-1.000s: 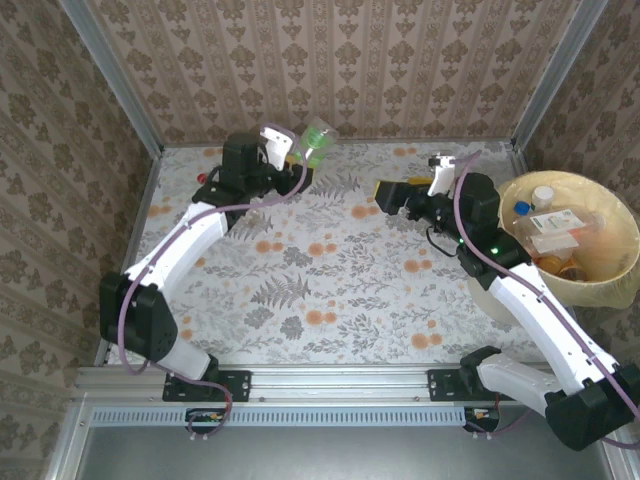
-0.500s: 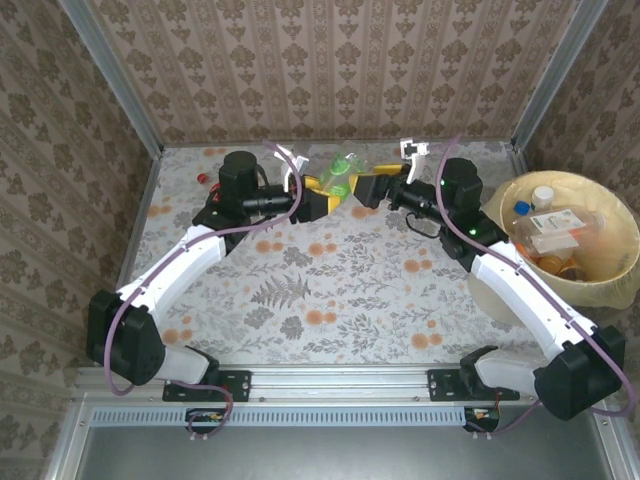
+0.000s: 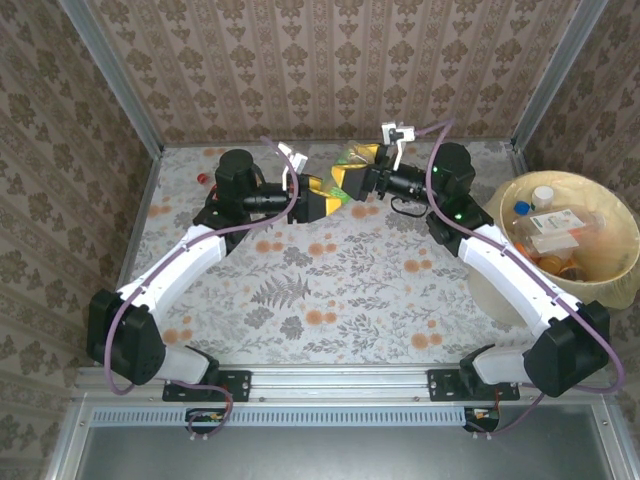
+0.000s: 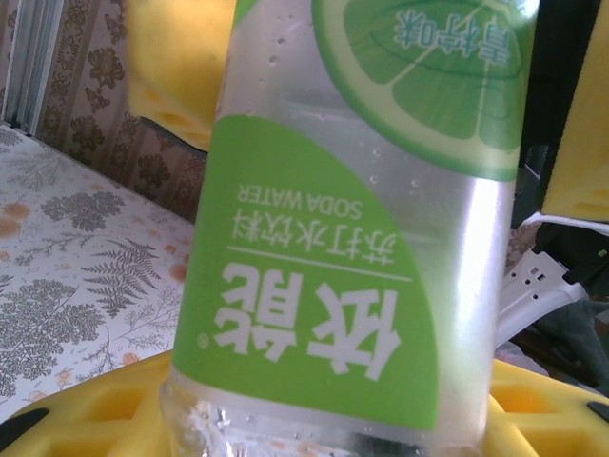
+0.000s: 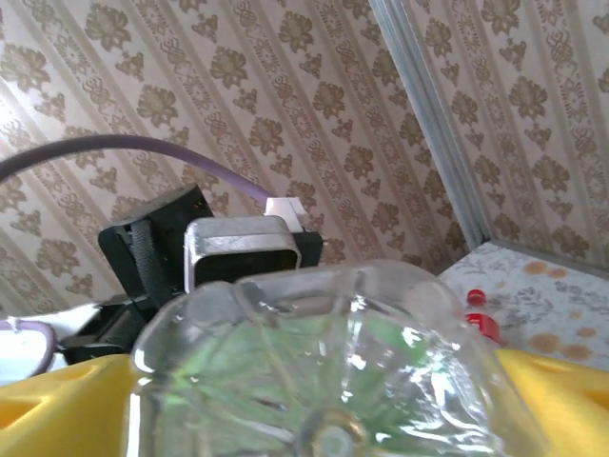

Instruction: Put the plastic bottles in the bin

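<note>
Bottle: a clear plastic bottle (image 4: pixel 352 238) with a green label showing a lime slice and the words "SODA WATER". It is held up off the tabletop (image 3: pixel 330 290), over the far middle, between the two arms.
Left tool: the left tool (image 3: pixel 328 190) is clamped on the bottle. In the left wrist view its yellow fingers (image 4: pixel 95 419) sit against the bottle's upper body, by the edge of the label.
Right tool: the right tool (image 3: pixel 357 170) faces the left one from the other side. In the right wrist view the ribbed base of the bottle lies between its yellow fingers (image 5: pixel 57 400), one on each side. I cannot tell whether they press on the plastic or stand just clear of it.
Arms: both reach inward from their bases at the near edge and meet close to the back wall (image 3: pixel 330 60).
Bin: the round bin (image 3: pixel 600 292) with a pale yellow bag stands at the right edge, well apart from the held bottle.
Bin contents: several bottles in the bin (image 3: pixel 545 196) lie in a heap. A white cap, a blue cap and some orange show among them.
Other: a small red thing (image 3: pixel 205 178) lies at the far left of the tabletop, too small to identify.
</note>
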